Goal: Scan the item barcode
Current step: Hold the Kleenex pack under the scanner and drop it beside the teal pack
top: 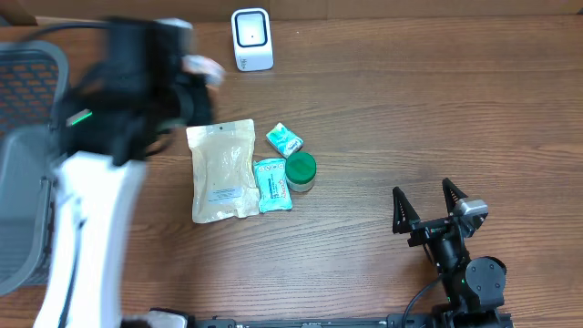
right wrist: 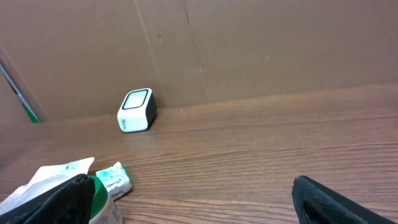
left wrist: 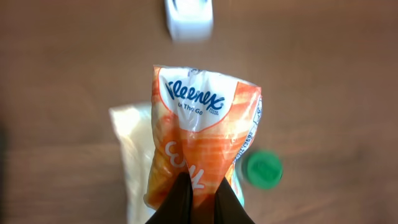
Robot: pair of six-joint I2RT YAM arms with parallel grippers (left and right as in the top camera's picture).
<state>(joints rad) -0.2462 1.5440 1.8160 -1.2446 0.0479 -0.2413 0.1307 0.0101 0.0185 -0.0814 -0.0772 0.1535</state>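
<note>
At the far left you have a grey mesh basket (top: 27,73), cut off by the frame edge. Beside it, your left gripper (left wrist: 204,186) is pressed together on the lower end of an orange tissue pack (left wrist: 205,118), pinching it and holding it up off the table (top: 410,100).

By my reading you are carrying the pack to the other items on the table. The pack is lifted, and the white scanner (top: 252,38) stands ahead of it at the back of the table, apart from the pack. The next move calls for you to release the pack onto the table among those items. No barcode shows on the side the wrist camera sees.

Below and to the right lie a beige pouch (top: 223,170), two teal packets (top: 272,185) and a green-lidded jar (top: 301,169). At the right, your right gripper (top: 424,193) is held still above the table with its jaws spread wide, holding nothing.

From overhead your left arm is a blur and the pack is hard to make out. The scanner is also smeared and cut off in the left wrist view.
</note>
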